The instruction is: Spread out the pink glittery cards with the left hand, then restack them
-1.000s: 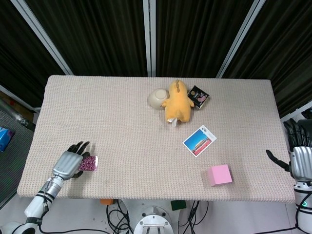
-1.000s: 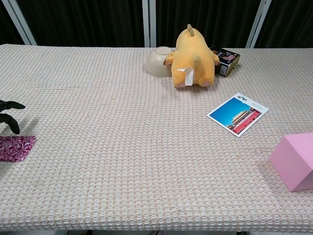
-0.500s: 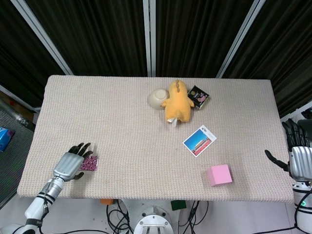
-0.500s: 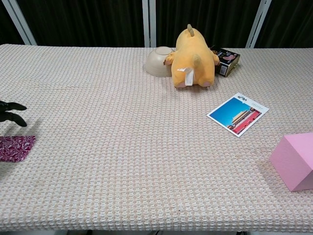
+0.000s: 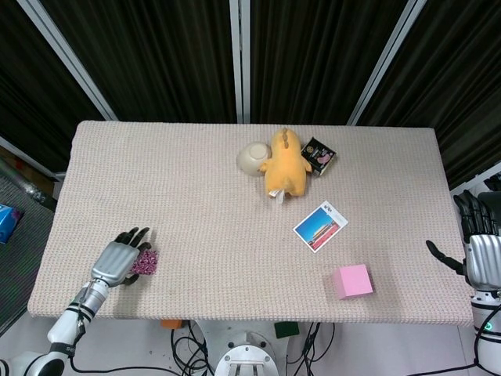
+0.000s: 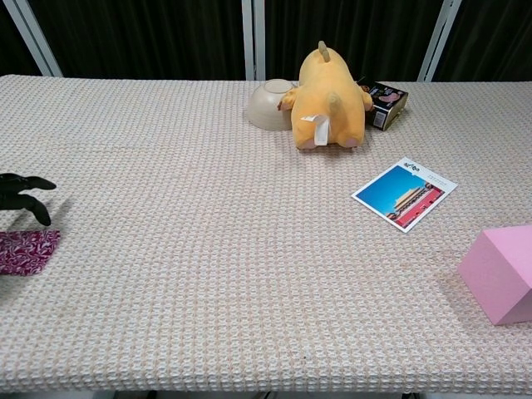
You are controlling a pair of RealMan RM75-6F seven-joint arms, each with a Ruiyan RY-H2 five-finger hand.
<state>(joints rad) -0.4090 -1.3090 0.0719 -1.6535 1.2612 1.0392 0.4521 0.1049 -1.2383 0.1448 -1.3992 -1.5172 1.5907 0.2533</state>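
Observation:
The pink glittery cards [image 5: 146, 262] lie in one small stack near the table's front left corner, and the chest view shows them [image 6: 27, 251] flat on the cloth at the left edge. My left hand [image 5: 120, 259] sits over their left side with its dark fingers [image 6: 27, 196] spread and curved above the stack. I cannot tell whether the fingertips touch the cards. The hand hides the stack's left part in the head view. My right hand [image 5: 479, 254] hangs off the table's right edge, fingers extended and holding nothing.
A yellow plush toy [image 5: 283, 163], a beige bowl [image 5: 252, 157] and a small black box [image 5: 318, 155] cluster at the back middle. A postcard [image 5: 320, 226] and a pink cube [image 5: 353, 280] lie at the front right. The woven table cloth [image 5: 196, 211] lies bare between them.
My left hand has slid a little to the right over the cards, covering more of the stack. The cards stay in one pile. The right hand has not moved.

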